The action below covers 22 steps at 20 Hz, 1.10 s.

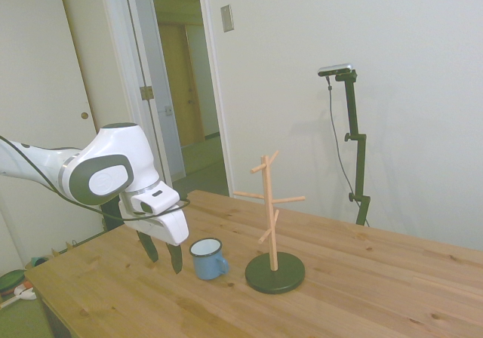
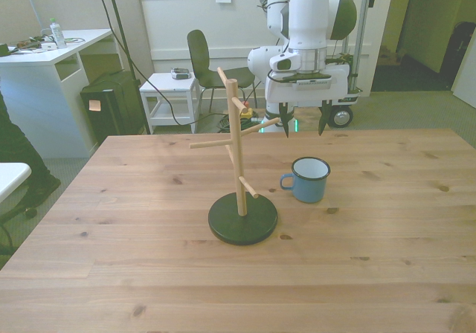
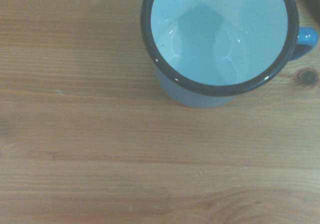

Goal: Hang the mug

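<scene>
The small blue enamel mug (image 1: 208, 259) (image 2: 308, 179) stands upright on the wooden table, its loop handle turned toward the wooden peg stand (image 1: 272, 213) (image 2: 238, 162) beside it. The stand rises from a dark round base (image 2: 242, 218) and is much taller than the mug. My gripper (image 1: 162, 255) (image 2: 303, 119) hovers open just behind the mug, toward the side view's left, with nothing between its fingers. The wrist view looks straight down into the mug (image 3: 217, 39), showing its dark rim and pale inside.
The wooden table (image 2: 372, 259) spreads wide around the mug and stand. Behind it in the front view are a chair (image 2: 201, 62), a small white cart (image 2: 169, 95) and a white desk (image 2: 44, 73). A person's dark trouser leg (image 2: 15, 143) shows at the front view's left edge.
</scene>
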Each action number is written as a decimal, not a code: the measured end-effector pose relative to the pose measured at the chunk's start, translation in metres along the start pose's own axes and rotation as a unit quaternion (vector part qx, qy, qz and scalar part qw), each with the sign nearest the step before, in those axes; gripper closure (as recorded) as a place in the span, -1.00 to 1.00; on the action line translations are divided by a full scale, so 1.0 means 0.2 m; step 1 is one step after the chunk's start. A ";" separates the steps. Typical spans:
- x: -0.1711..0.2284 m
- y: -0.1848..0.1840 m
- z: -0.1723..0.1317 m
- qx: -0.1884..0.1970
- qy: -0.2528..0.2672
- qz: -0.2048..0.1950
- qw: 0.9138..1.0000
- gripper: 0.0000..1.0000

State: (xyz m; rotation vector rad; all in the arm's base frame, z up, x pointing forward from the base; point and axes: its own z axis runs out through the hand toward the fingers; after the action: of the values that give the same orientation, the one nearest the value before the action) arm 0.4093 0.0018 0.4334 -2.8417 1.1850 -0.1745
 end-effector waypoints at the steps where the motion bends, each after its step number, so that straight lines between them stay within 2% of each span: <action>1: 0.00 0.00 0.00 0.000 -0.001 0.000 1.000 -1.00; 4: -0.05 -0.04 0.03 0.006 -0.012 0.014 1.000 -1.00; 9: -0.14 -0.27 0.04 0.020 -0.002 0.057 0.998 -1.00; 14: 0.01 -0.41 0.06 0.027 -0.010 0.093 0.995 -1.00; 22: 0.17 -0.55 0.03 0.035 -0.012 0.113 0.993 -1.00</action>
State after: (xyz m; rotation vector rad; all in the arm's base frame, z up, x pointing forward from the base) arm 0.5112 0.0546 0.4399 -2.6157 1.4522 -0.1655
